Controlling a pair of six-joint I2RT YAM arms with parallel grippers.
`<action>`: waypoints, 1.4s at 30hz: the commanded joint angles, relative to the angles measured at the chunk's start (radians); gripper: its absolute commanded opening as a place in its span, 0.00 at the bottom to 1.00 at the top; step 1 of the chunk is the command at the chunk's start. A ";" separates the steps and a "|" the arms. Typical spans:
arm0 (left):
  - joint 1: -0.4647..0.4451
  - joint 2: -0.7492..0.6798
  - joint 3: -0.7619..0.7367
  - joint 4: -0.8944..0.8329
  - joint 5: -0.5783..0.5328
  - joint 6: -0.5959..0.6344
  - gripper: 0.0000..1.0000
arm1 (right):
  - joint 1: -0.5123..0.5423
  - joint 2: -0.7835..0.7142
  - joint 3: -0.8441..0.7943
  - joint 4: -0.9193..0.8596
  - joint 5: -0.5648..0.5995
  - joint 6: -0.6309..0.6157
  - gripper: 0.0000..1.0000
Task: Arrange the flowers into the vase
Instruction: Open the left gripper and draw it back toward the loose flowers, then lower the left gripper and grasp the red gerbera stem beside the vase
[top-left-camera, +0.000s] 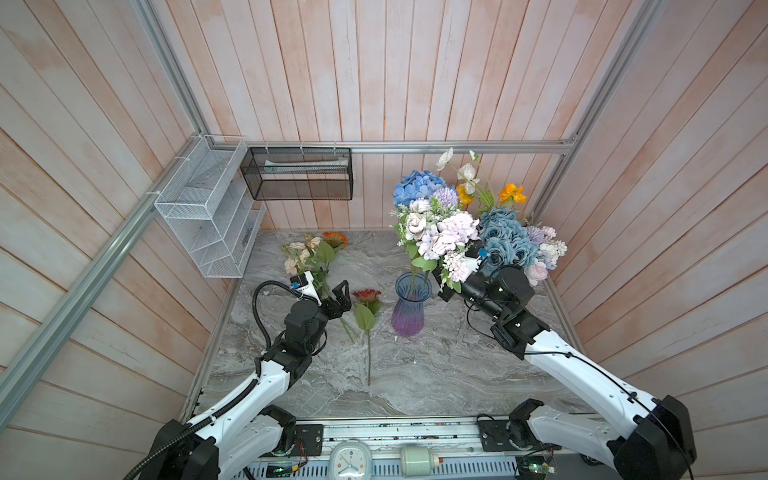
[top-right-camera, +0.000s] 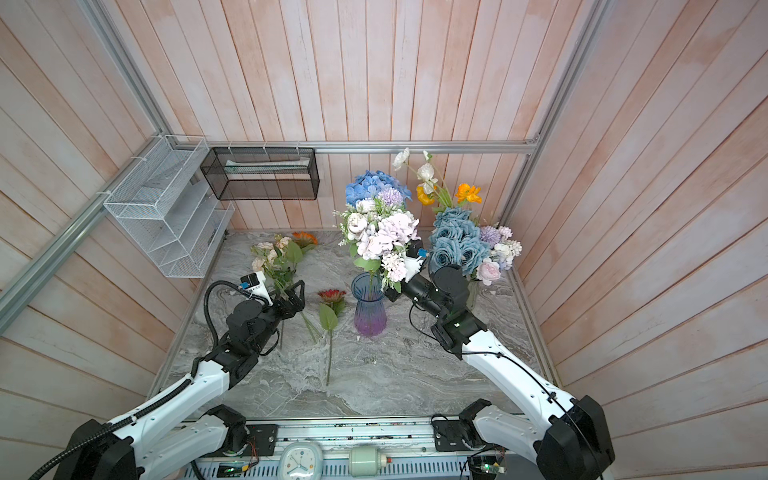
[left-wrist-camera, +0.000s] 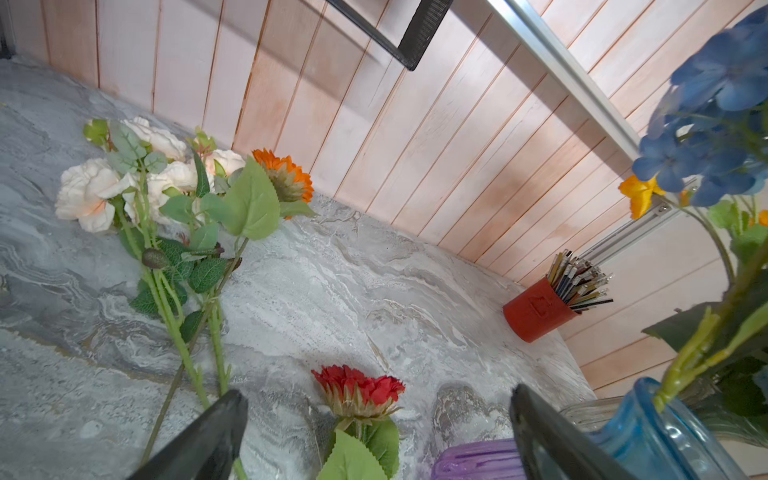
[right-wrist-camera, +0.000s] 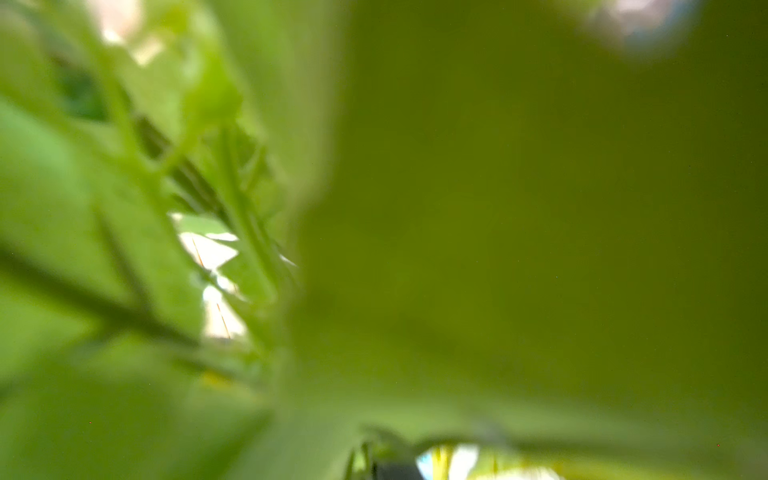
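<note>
The blue-and-purple glass vase stands mid-table with a green stem in its mouth. The blue hydrangea rises behind it. My right gripper is shut beside the vase rim, under a lilac-white flower bunch. Blurred leaves fill the right wrist view and hide the jaws. My left gripper is open and empty, well above the table. It hangs between the peach roses and a red flower. Beside the roses lies an orange sunflower.
Dusty-blue roses and orange and white poppies stand at the back right. A red pot of pencils sits by the back wall. A white wire rack and black mesh basket hang on the left and back walls.
</note>
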 joint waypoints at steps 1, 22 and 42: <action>0.009 0.016 0.032 0.000 0.029 -0.026 1.00 | -0.007 -0.004 -0.049 0.048 0.038 0.036 0.00; 0.027 0.077 0.018 -0.121 0.228 0.009 0.81 | -0.063 0.086 -0.205 0.271 0.013 0.258 0.05; -0.207 0.159 0.021 -0.330 0.160 0.006 0.76 | -0.078 0.112 -0.199 0.268 0.028 0.265 0.11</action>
